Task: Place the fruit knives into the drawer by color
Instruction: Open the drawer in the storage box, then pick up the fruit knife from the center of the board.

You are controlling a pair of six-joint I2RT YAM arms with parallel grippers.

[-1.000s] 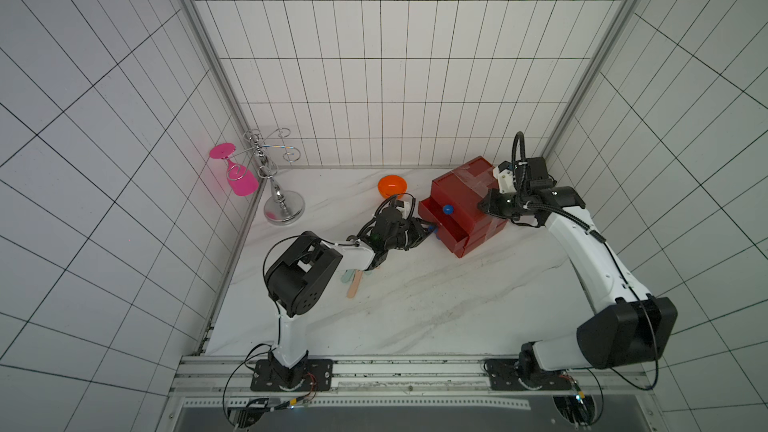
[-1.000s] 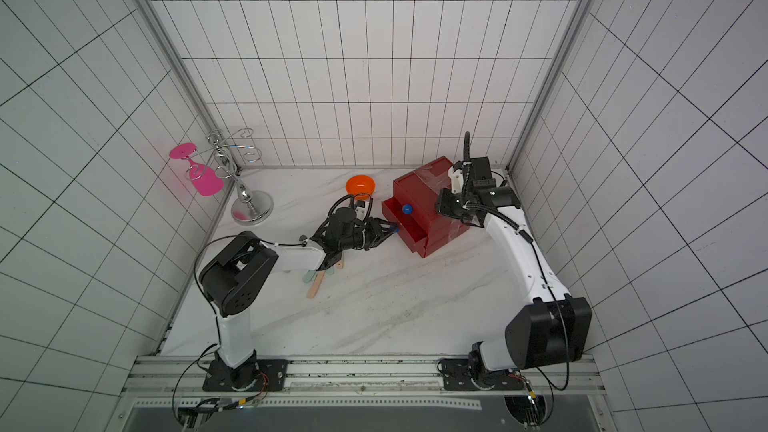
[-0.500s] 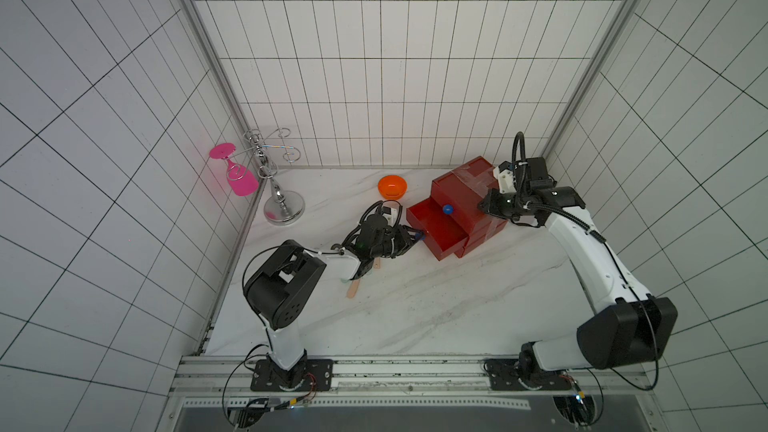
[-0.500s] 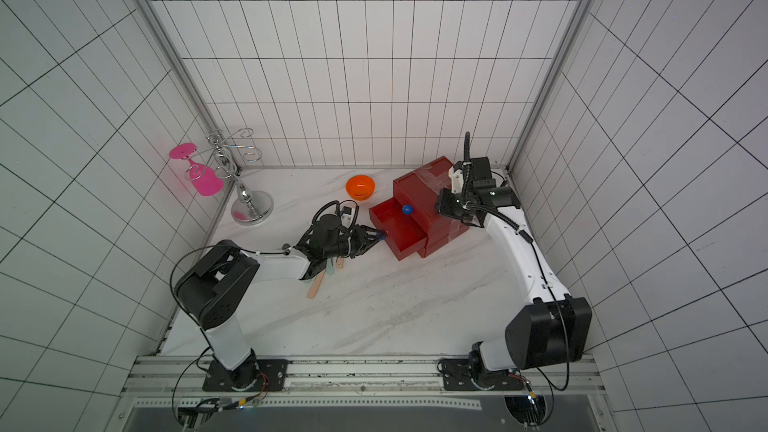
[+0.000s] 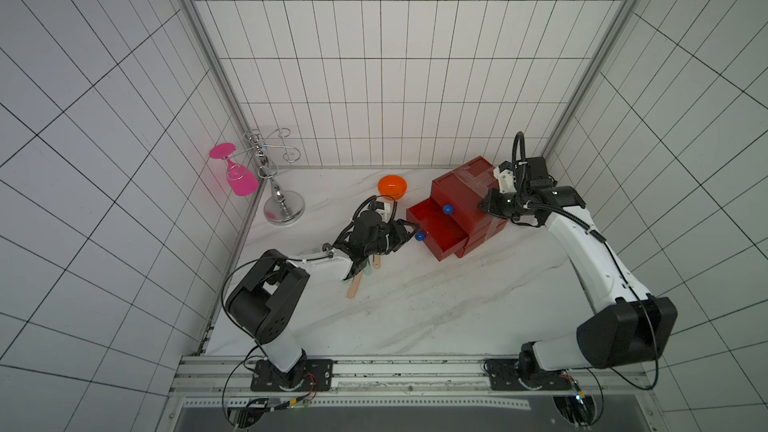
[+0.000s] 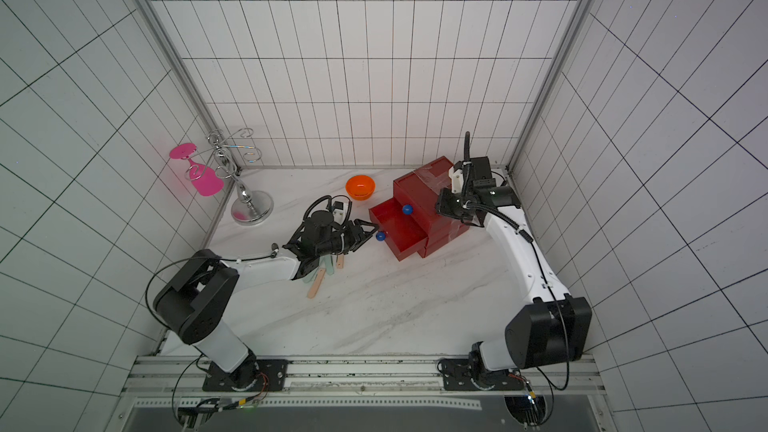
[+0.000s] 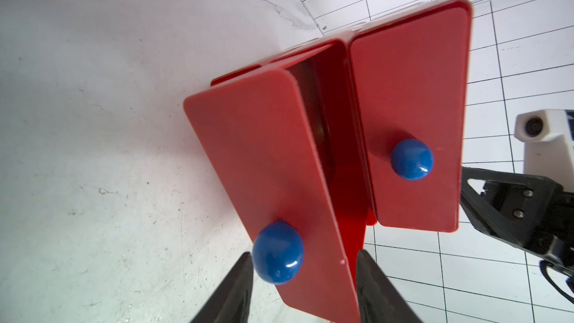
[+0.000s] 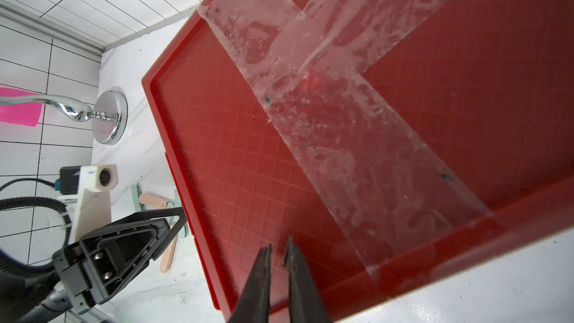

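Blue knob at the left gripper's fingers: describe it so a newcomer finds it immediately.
Find the red drawer chest at the table's back right, then its drawer pulled out furthest. The knob is the blue ball on that drawer's front, between the left gripper's open fingers; the other blue knob sits on the drawer front above, away from those fingers.

Red drawer (image 5: 457, 197) with blue knobs (image 7: 411, 159) (top embossed in a fine square grid); peach and mint fruit knives (image 6: 316, 284); orange bowl (image 5: 392, 187); pink glass (image 5: 242, 182); grey-veined white table (image 5: 415, 305).
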